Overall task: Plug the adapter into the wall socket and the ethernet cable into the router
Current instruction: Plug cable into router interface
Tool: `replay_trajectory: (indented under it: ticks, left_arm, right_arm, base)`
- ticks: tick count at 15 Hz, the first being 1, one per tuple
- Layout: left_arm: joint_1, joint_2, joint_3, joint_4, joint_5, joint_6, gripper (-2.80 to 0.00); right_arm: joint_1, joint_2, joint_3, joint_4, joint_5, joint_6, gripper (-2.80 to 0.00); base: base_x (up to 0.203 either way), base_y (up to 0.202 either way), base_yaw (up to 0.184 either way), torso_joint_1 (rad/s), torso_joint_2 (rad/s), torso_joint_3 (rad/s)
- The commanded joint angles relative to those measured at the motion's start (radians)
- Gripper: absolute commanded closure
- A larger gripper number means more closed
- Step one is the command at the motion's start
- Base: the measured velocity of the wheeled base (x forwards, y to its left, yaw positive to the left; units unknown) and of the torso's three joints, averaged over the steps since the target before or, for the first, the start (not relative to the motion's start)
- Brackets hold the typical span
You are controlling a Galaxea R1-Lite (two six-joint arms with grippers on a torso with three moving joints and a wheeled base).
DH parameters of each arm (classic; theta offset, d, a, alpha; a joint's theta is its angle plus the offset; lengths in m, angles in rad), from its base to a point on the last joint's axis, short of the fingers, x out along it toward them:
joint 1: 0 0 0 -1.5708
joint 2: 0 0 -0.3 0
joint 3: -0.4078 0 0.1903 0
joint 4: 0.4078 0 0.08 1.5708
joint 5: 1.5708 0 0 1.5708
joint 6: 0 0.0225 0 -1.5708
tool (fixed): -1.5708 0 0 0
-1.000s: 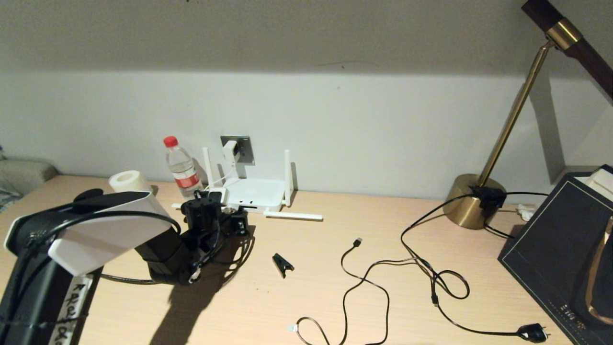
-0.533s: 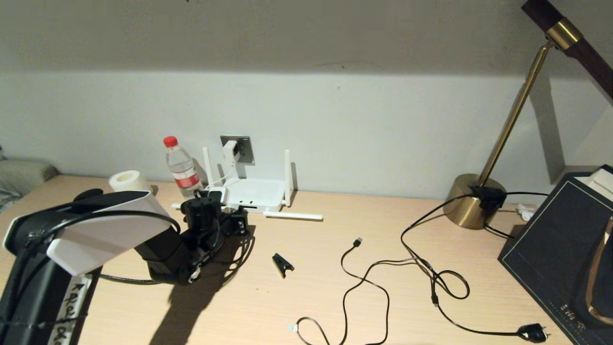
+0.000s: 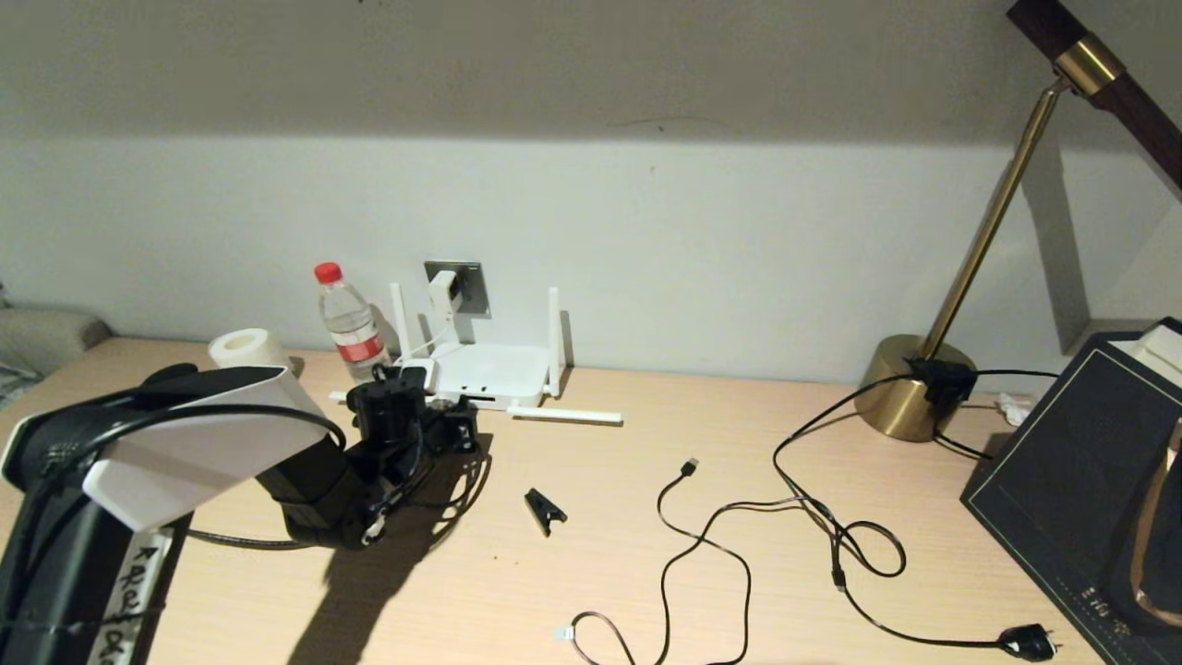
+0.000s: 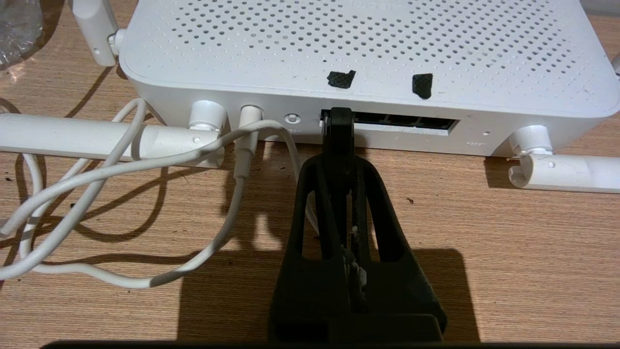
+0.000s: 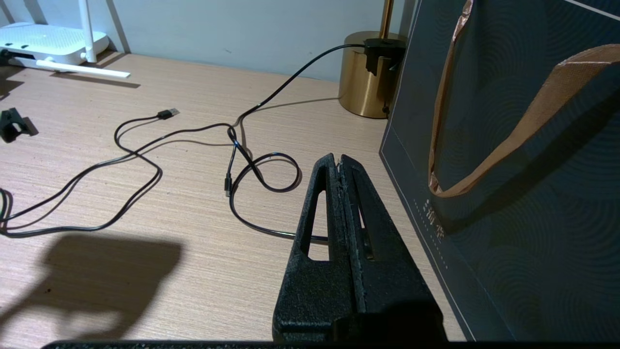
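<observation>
The white router (image 3: 489,371) lies against the wall with two antennas up and two folded flat. The white adapter (image 3: 444,290) sits in the grey wall socket (image 3: 469,280), and its white cord (image 4: 145,165) runs to the router (image 4: 348,48). My left gripper (image 3: 459,427) is at the router's port edge. It (image 4: 340,162) is shut on the black end of the ethernet cable (image 4: 339,128), whose tip is at the mouth of the leftmost dark port (image 4: 402,121). The cable's slack (image 3: 462,485) loops under the arm. My right gripper (image 5: 339,160) hangs shut and empty near the bag.
A water bottle (image 3: 350,323) and a paper roll (image 3: 242,349) stand left of the router. A small black clip (image 3: 545,510), a USB-tipped cable (image 3: 688,466) and the lamp cord with its black plug (image 3: 1027,639) lie mid-desk. The brass lamp base (image 3: 910,386) and a dark bag (image 3: 1080,462) stand right.
The left arm has shifted very slightly to the left; its gripper stays shut on the cable end at the router's ports. Nothing else moved.
</observation>
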Motion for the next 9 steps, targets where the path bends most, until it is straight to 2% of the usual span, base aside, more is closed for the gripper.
replay_trajectory:
  ticks: [1, 9]
  left_arm:
    - [0.001, -0.004, 0.001, -0.006, 0.002, -0.001, 0.0]
    - [0.006, 0.018, -0.015, -0.003, 0.0, -0.001, 0.0]
  right_arm:
    - [0.0, 0.002, 0.035, -0.001, 0.001, -0.001, 0.0]
    - [0.0, 0.002, 0.035, -0.001, 0.001, -0.001, 0.0]
  base:
    - [0.0, 0.0, 0.0, 0.0, 0.0, 0.0]
    - [0.0, 0.0, 0.0, 0.0, 0.0, 0.0]
